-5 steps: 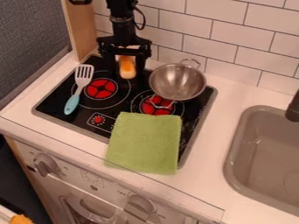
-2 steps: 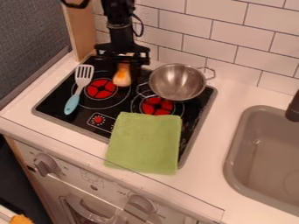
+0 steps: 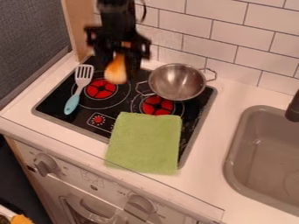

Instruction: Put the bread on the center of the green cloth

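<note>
Lying flat, the green cloth [image 3: 146,142] spans part of the black stovetop [image 3: 52,99] and the white worktop [image 3: 213,131], its middle bare for the planned delivery. Just beyond the cloth is a red burner [image 3: 156,105], with a metal pan [image 3: 177,82] farther back; a spatula [image 3: 71,105] with a blue handle lies beyond the cloth to the view's left.

The carry could go wrong on the way: a low path, or one swung too far toward the pan's side of the cloth, might clip the pan's handle and knock the bread loose. Letting go early could leave the bread at the cloth's far edge rather than its center, and a tilted release could roll it off the middle.

Well beyond the cloth, to the view's left, the bread [image 3: 116,74] hangs tilted from the end effector [image 3: 117,69], whose fingers are parted by roughly the bread's width and appear closed on its upper part. Farthest from the cloth stands a wall of white tiles [image 3: 234,35].
</note>
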Motion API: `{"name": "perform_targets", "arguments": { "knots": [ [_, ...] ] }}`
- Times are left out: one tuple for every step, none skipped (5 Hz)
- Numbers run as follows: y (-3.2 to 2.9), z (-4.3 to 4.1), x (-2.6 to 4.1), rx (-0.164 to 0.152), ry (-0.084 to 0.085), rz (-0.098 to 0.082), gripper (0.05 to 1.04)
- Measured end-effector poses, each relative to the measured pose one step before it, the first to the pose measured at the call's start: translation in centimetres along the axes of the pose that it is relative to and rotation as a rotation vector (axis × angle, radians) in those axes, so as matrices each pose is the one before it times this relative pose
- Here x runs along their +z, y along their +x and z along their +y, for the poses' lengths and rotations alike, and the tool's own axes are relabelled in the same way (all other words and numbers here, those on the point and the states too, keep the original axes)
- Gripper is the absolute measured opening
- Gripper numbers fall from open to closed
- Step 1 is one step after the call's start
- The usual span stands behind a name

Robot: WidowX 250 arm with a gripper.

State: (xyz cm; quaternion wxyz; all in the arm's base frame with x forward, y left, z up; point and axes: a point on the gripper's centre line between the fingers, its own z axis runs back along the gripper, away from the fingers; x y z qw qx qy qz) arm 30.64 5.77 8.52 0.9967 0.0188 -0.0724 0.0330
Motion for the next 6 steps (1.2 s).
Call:
{"name": "perform_targets", "arguments": {
  "knots": [
    [-4.778,-2.287,-2.116,-0.1358,-0.0096,0.0699,0.657],
    [-1.771,-1.495,-1.731,-0.1193,-0.0169,0.0161,0.657],
    [-0.397,-1.059,-0.901,-0.0724,0.0321,-0.0132,0.657],
    [0.407,-0.401,0.027,-0.0026,0.0068,-0.017,0.739],
    [-0.07,-0.202,0.483,-0.0131,0.0068,0.0021,0.987],
    [0.248,0.305,2.371,0.0147,-0.008,-0.049,1.004]
  ]
}}
